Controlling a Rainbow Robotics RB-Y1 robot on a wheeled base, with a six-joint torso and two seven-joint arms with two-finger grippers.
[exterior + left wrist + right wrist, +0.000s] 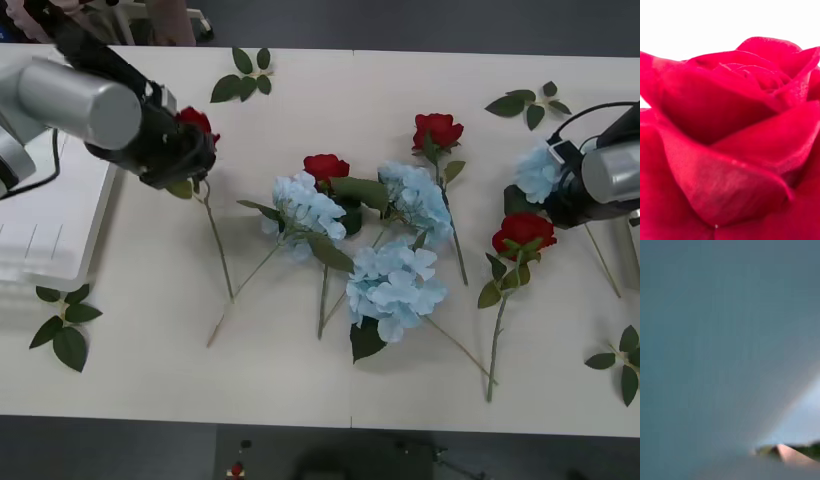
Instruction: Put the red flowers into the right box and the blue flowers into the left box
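Note:
My left gripper [188, 152] is at the table's far left, shut on a red flower [196, 120] just under its bloom; the stem trails toward the front. That bloom [730, 142] sits right before the left wrist camera. My right gripper [556, 186] is at the right side, closing on a blue flower [537, 170] whose stem runs toward the thin rim of the right box [634, 258]. Three red flowers [326, 167] [437, 130] [522, 232] and three blue flowers [308, 208] [415, 195] [395, 282] lie mid-table. The left box [50, 235] stands at the left edge.
Loose green leaf sprigs lie at the far left [245, 75], far right [528, 102], front left [65, 328] and front right [620, 365]. The flower stems cross one another at mid-table. Bare tabletop runs along the front edge.

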